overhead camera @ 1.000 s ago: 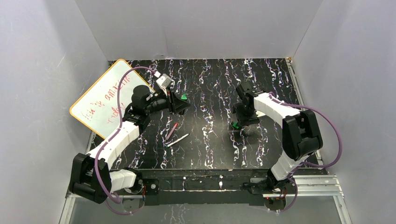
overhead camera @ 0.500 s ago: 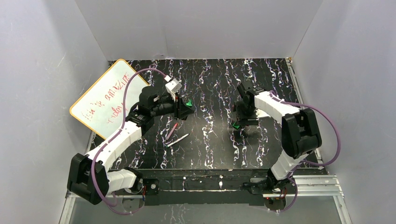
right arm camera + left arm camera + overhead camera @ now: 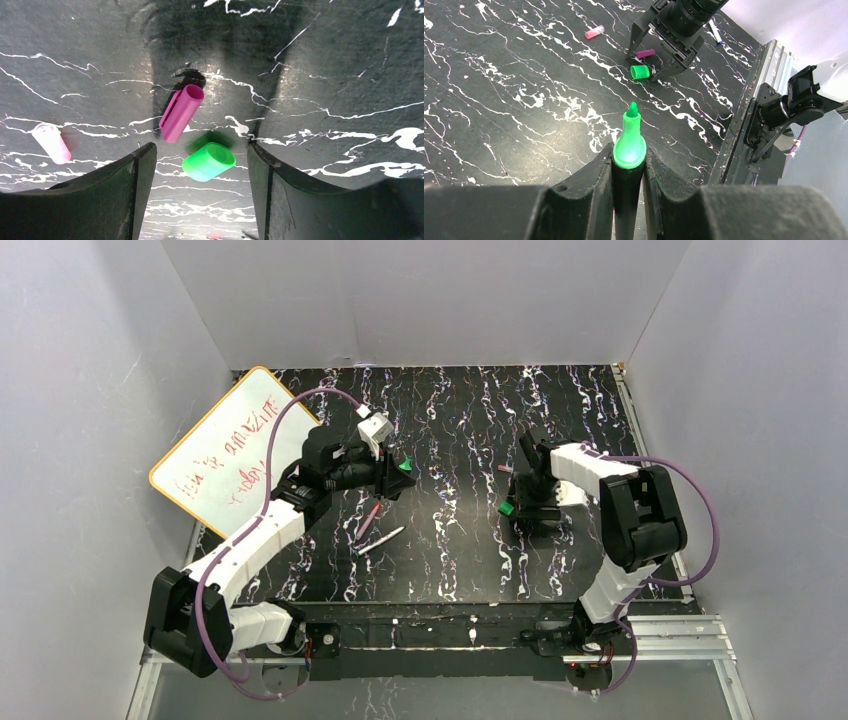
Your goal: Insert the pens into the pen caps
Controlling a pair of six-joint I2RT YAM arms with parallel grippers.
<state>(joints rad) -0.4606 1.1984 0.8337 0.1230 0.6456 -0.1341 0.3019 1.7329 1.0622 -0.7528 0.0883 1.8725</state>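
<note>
My left gripper (image 3: 629, 159) is shut on the thick black pen, whose green tip (image 3: 630, 142) sticks out and points toward the caps. In the top view this gripper (image 3: 392, 474) hovers left of centre. My right gripper (image 3: 200, 150) stands open low over the table, the green cap (image 3: 209, 161) lying on its side between its fingers, untouched. The magenta cap (image 3: 181, 113) lies just beyond it and the pale pink cap (image 3: 51, 143) off to the left. The slim magenta pen (image 3: 367, 521) and the white-grey pen (image 3: 381, 540) lie on the table below my left gripper.
A yellow-rimmed whiteboard (image 3: 225, 445) leans at the table's left edge. White walls enclose the black marbled table (image 3: 450, 570) on three sides. The metal rail (image 3: 744, 105) carrying the arm bases runs along the near edge.
My left arm has carried the black pen rightward and a little nearer. My right wrist has turned and dropped lower around the green cap, which stays where it lay.
</note>
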